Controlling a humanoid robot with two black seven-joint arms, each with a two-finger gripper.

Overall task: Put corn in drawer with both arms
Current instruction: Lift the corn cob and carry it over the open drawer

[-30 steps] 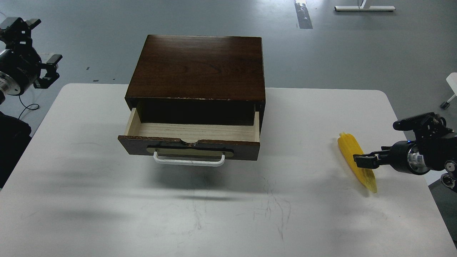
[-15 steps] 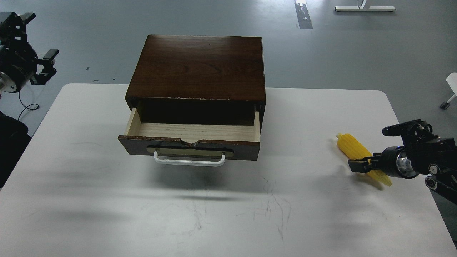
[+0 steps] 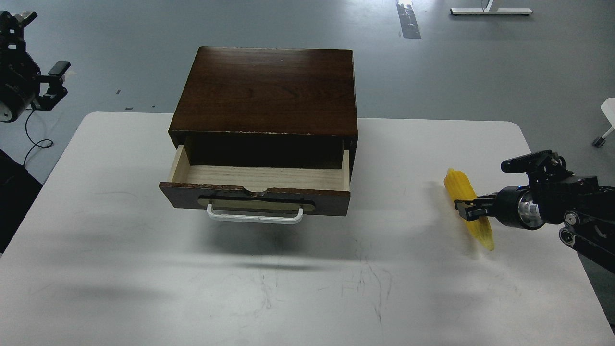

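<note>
The yellow corn [image 3: 457, 186] is at the right of the white table [image 3: 120, 269], tilted with its tip toward me. My right gripper [image 3: 470, 210] comes in from the right edge and is shut on the corn's middle; a faint shadow lies under the cob. The drawer [image 3: 254, 197] of the dark wooden box [image 3: 266, 91] is pulled partly out, with bare pale wood inside and a white bar handle [image 3: 254, 218] in front. My left gripper [image 3: 44, 57] is raised at the far upper left, off the table, with its fingers spread and nothing in them.
The box stands at the table's back middle. Grey floor lies beyond the table, with a white stand foot [image 3: 490, 10] at the top right and a white object [image 3: 608, 115] at the right edge.
My right gripper has moved left and a little up with the corn, which has turned steeper. My left gripper has drawn back toward the upper left corner.
</note>
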